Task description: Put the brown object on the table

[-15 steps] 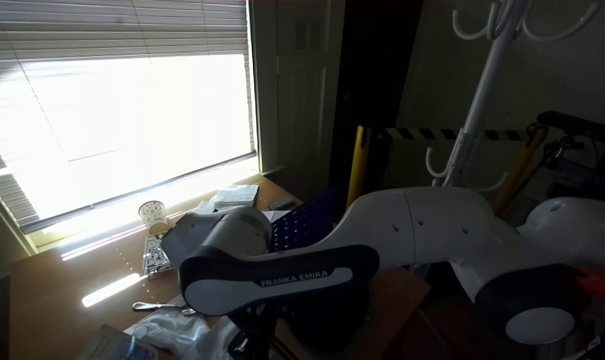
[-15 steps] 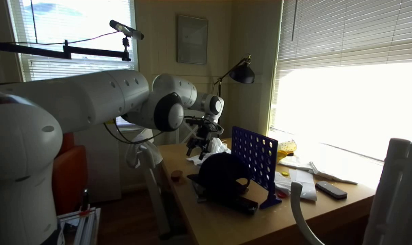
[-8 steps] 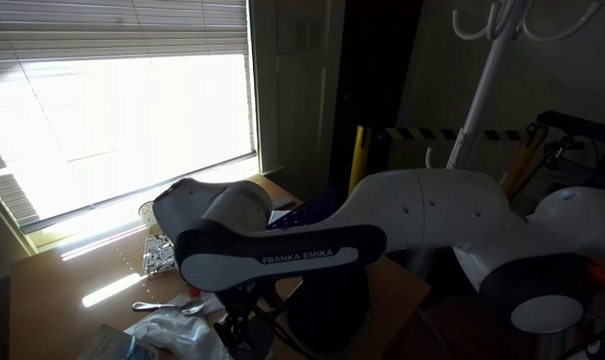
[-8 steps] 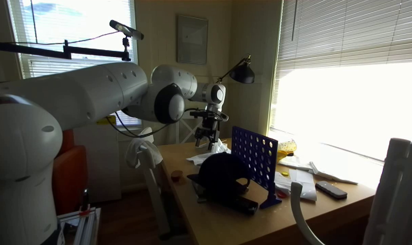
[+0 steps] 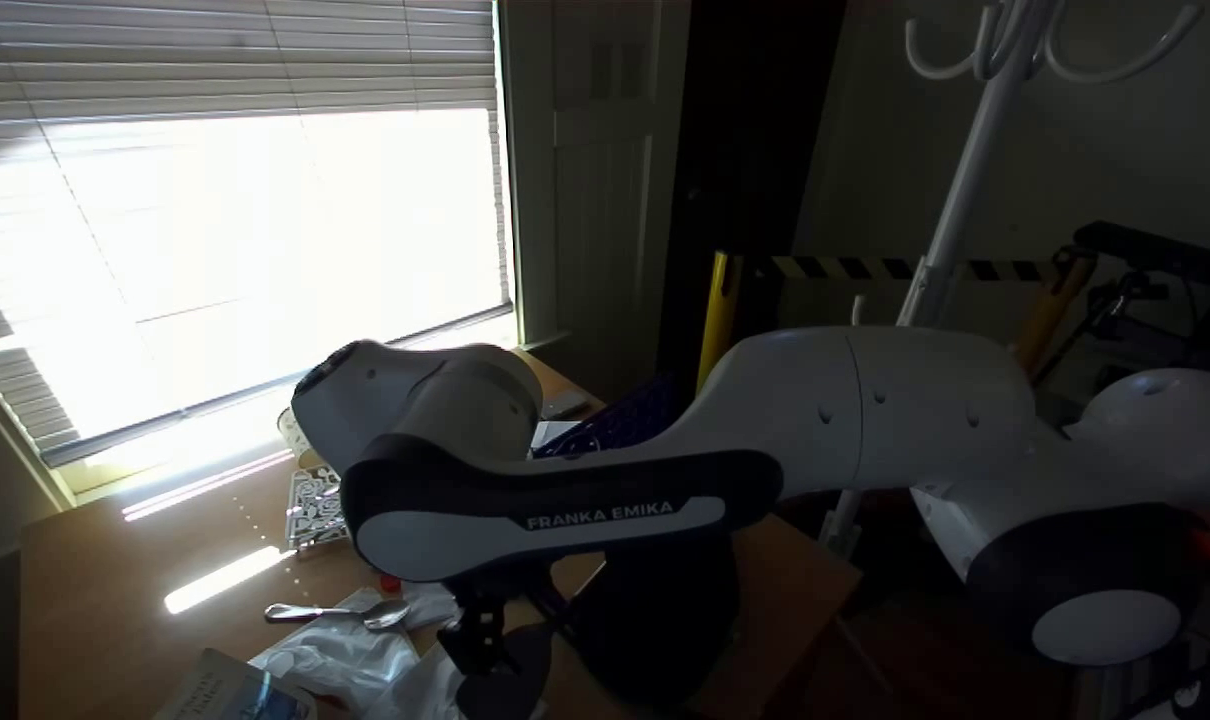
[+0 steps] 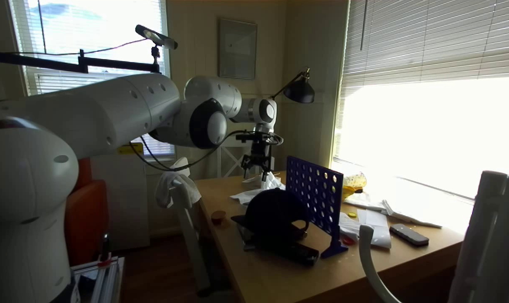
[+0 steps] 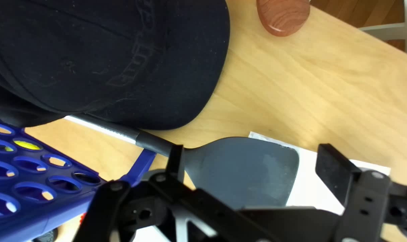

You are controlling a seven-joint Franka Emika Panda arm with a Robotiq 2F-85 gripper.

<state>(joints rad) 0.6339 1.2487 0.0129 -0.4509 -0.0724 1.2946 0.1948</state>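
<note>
Brown object (image 7: 283, 16) is sitting on the table (image 7: 324, 84), just off the brim of the dark cap (image 7: 99, 57). Table itself runs well past the cap. Next biggest is the robot arm (image 6: 132, 113), higher than the cap and ending out beyond it. Then you've got a blue game rack (image 6: 315, 195) standing upright right beside the cap, can't tell if they're touching. Dark gray spatula (image 7: 244, 168) lies with its head clear of the brim and its handle running along the cap's edge, part of it hidden there. Gripper (image 7: 252, 162) hangs above that spatula head, off to the same side of the cap, jaws spread wide, nothing in them. Brown object's the little one: rounded, wood-grain look, near the brim but apart from it, and partly cut off in the wrist view.
</note>
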